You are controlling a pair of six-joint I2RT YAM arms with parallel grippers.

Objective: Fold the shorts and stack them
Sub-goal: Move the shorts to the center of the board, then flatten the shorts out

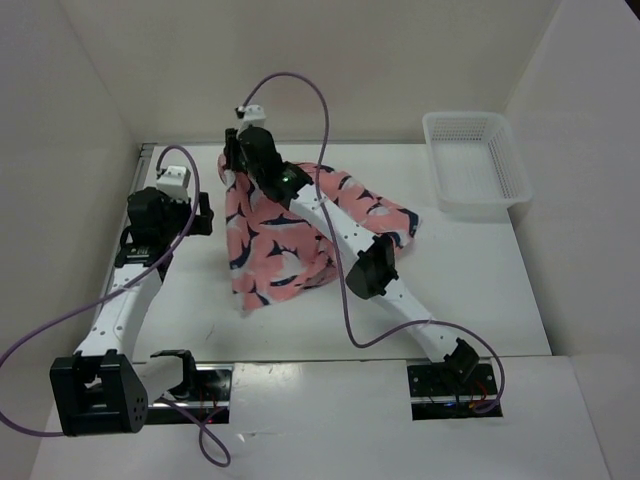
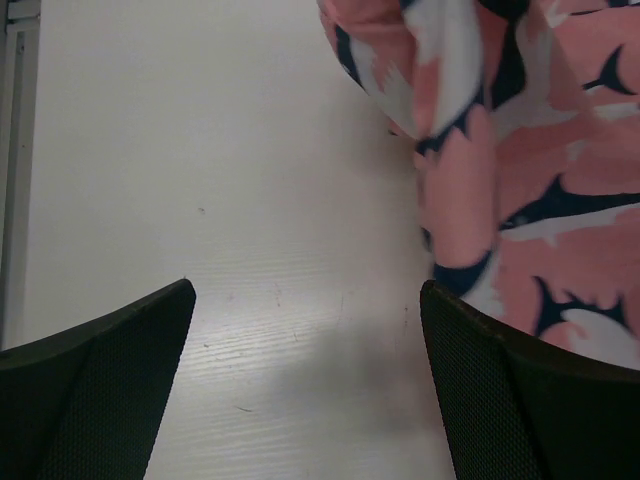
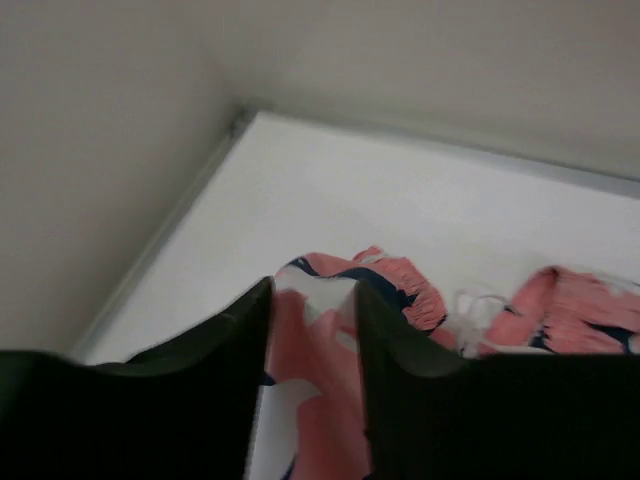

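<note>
This is a robot test cell in a lab, not a lived-in room. A bare white surface (image 1: 480,290) is boxed in by plain white walls (image 1: 330,60) along its left, far and right edges. A left arm (image 1: 125,300) and a right arm (image 1: 405,300), white and black, are bolted at its near edge, with purple cables (image 1: 327,115) looping loose above them. Printed shorts (image 1: 265,245) are lifted over the surface at the right gripper, and a white mesh basket (image 1: 478,206) stands in the far right corner.
</note>
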